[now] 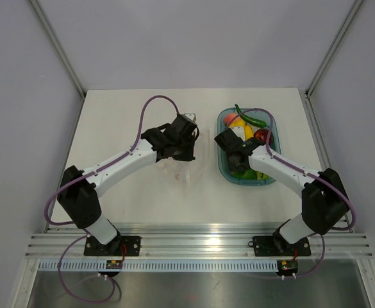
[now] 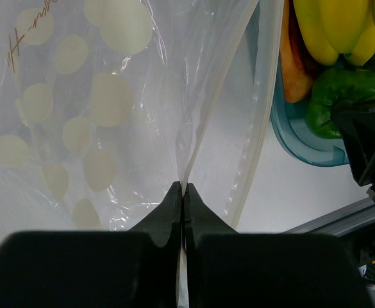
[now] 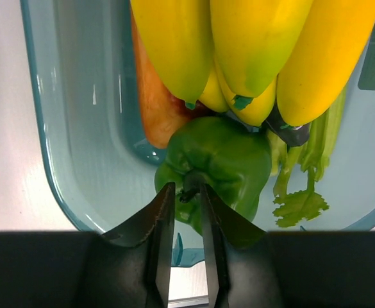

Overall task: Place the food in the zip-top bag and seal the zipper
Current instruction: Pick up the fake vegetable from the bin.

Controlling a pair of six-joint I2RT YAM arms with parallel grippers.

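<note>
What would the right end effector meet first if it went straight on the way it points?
Most likely the green pepper, whose stem sits right at the parted tips of the right end effector; exact depth is unclear.

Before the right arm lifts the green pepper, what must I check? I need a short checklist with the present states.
1. Hold of left gripper on zip-top bag edge: ok.
2. The zipper parted: ok.
3. Mouth wide enough for green pepper: cannot tell.
4. Fingers of right gripper flank the pepper stem: ok; firm hold: cannot tell.
5. Pepper free of banana bunch: cannot tell, they overlap in view.
</note>
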